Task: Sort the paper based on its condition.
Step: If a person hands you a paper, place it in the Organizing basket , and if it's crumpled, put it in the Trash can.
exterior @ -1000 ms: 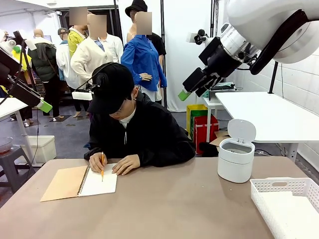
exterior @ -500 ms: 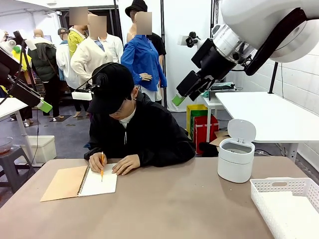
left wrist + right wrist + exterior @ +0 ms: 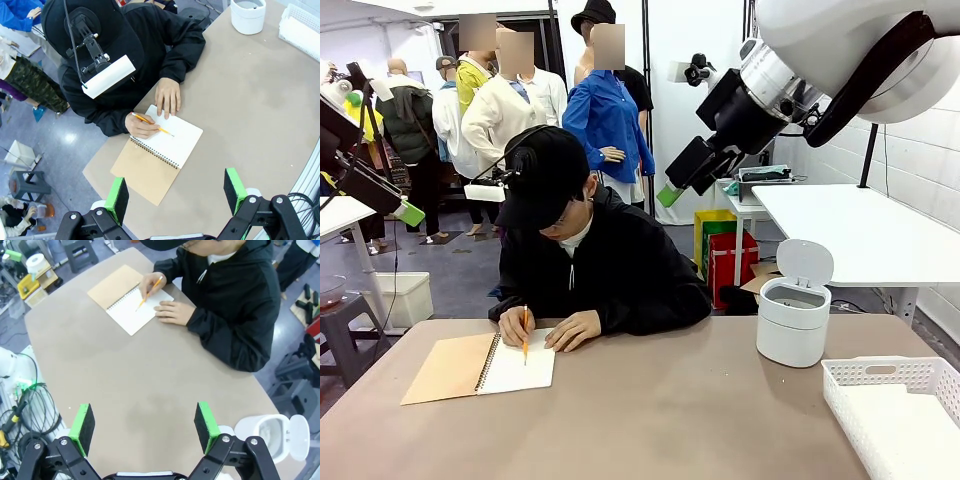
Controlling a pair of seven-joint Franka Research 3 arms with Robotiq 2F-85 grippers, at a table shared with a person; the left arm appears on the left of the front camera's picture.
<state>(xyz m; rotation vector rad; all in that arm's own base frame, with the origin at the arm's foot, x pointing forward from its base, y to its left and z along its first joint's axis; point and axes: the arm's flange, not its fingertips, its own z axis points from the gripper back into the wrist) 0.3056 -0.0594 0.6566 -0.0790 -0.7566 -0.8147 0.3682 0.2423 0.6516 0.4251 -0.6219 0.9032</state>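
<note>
A crowded hall lies behind the brown table (image 3: 650, 420). A person writes in the spiral notebook (image 3: 485, 365) near its far left edge; that page is the only paper, not yet loose. The right gripper (image 3: 145, 427) and left gripper (image 3: 175, 195) hover high, jaws spread, empty. Neither is above the person's writing hand (image 3: 142, 125).

Person's hand (image 3: 141, 126) w/ pencil (image 3: 152, 125) on open notebook (image 3: 159, 151), left pincer (image 3: 176, 192) spread off to the side.
</note>
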